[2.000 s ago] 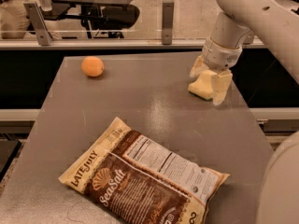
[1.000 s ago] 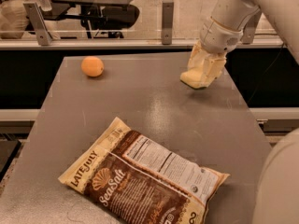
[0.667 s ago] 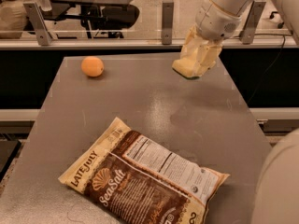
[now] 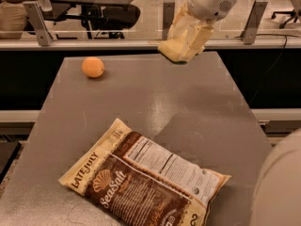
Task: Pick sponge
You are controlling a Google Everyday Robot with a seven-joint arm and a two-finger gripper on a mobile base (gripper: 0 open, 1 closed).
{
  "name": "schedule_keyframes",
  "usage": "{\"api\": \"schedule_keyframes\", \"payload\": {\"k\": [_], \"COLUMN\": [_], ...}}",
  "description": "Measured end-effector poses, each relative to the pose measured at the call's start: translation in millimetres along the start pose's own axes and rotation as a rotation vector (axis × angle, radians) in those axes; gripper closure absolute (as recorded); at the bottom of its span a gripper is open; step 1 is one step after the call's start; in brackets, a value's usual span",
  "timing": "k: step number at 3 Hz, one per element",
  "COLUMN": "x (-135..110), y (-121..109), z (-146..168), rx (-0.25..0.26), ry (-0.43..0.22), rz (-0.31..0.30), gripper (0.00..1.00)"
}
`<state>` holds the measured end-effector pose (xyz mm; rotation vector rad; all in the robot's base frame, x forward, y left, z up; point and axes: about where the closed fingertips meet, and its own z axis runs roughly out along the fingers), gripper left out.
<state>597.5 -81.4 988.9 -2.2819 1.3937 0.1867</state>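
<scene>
Sponge [image 4: 170,48] is in the grip of my gripper [image 4: 188,44] at the far edge of the table [image 4: 202,112], right of centre. It is tilted, with a thin strip of its dark green underside showing. From this view it looks to be well above the tabletop, though I cannot be sure. The pale padded fingers [image 4: 197,29] are pinched on the sponge from above, coming down from the white wrist at the top of my view.

At the far left of the table sits an orange [image 4: 92,67], well apart from the sponge. Nearer me, about mid-table, a Late July Sea Salt chip bag [image 4: 146,182] lies flat and at an angle. At the lower right corner, part of the robot's pale body [image 4: 282,187] fills the edge of view.
</scene>
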Motion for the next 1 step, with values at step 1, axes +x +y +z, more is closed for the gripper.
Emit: {"api": "schedule_keyframes", "payload": {"k": [1], "x": [-0.3], "y": [-13.4], "z": [3.3], "rx": [0.044], "ry": [-0.002], "rz": [-0.001], "gripper": [1.0]}}
